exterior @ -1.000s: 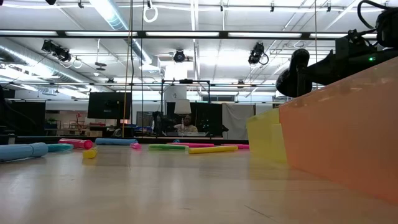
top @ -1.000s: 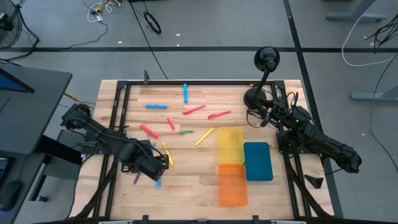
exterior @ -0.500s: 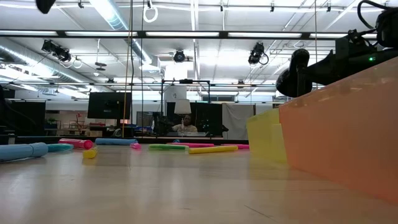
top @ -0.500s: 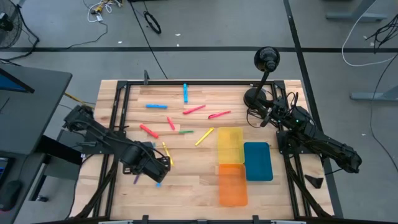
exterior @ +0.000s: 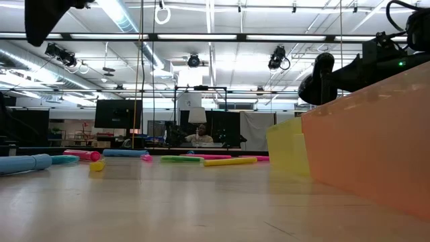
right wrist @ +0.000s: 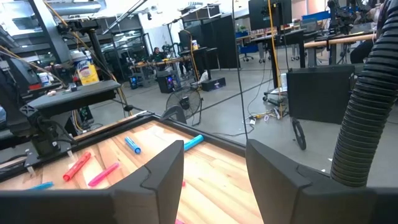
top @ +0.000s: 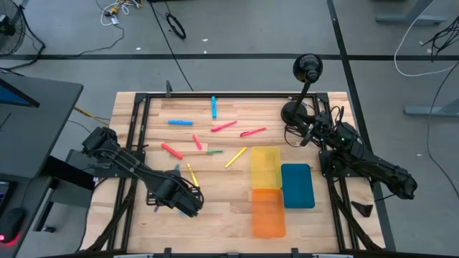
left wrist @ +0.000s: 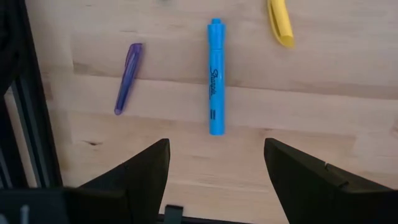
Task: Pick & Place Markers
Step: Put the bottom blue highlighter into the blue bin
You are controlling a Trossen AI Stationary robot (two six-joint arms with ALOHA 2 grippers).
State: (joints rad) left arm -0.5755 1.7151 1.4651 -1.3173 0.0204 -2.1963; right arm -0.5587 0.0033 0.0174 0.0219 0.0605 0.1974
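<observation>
Markers are lying scattered over the wooden table (top: 215, 208), most of them across its far and middle part; the blue marker (left wrist: 215, 76) is lying flat near the table's front-left edge, with a purple marker (left wrist: 127, 78) just beside it and the tip of a yellow marker (left wrist: 280, 22) a little farther off, none of them touching. The left gripper (top: 188, 204) is travelling toward the front of the table: over the last second it has been shifting from beside the yellow marker to a place above the blue one, and its dark bulk is now entering the top corner of the low view. Its fingers (left wrist: 140, 171) are standing wide apart, holding nothing, and in the wrist view the blue marker is lying ahead of the gap between them, roughly centred. This is suggesting that the blue marker is being lined up as the pick, with descent and closing not yet done. The yellow tray (top: 265, 167), orange tray (top: 267, 213) and blue tray (top: 297, 185) are waiting on the right, and no marker is showing in them. The right gripper (top: 305, 136) is resting motionless at the far right, partly open and empty.
</observation>
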